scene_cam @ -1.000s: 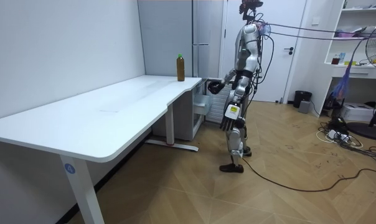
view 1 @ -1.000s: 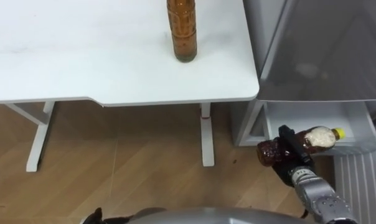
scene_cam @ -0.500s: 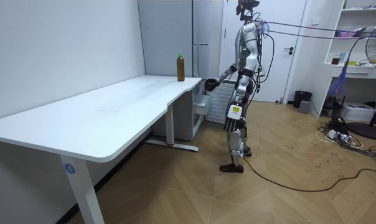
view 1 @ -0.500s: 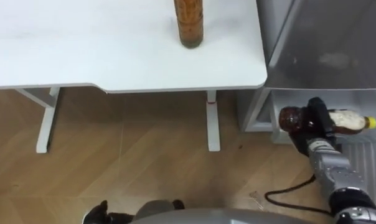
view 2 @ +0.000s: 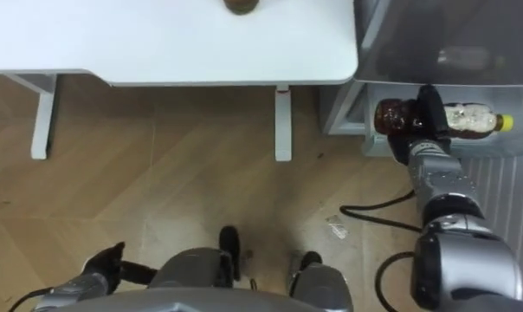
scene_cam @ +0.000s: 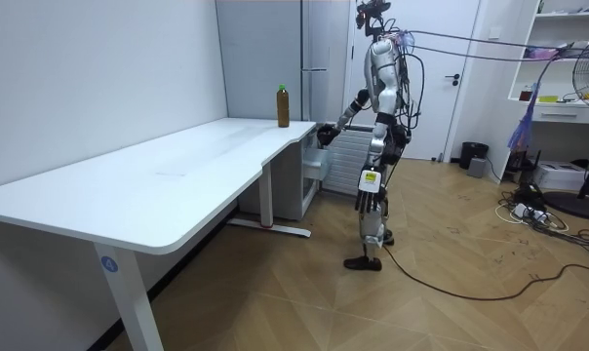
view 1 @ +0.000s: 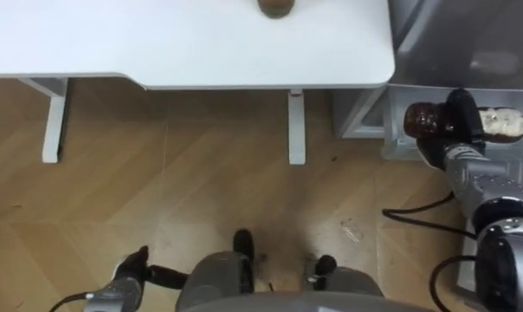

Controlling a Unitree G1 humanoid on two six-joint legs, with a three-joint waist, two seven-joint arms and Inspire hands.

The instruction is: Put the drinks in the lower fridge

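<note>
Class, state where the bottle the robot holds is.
Right side of the eye views: the bottle lies sideways in the right hand, at the open fridge drawer.

1. White bench (view 1: 158,43), flat top, front edge steps back towards the left.
2. One brown bottle (scene_cam: 283,105) stands upright on the bench, near its far end in the room view; its base touches the top edge of the left eye view.
3. Bench stands on white legs (view 1: 297,128), feet on the floor.
4. Wood-plank floor (view 1: 201,191) runs under and in front of the bench.
5. Small pale scrap (view 1: 351,232) lies on the floor, right of the nearer leg, well apart from it.
</note>
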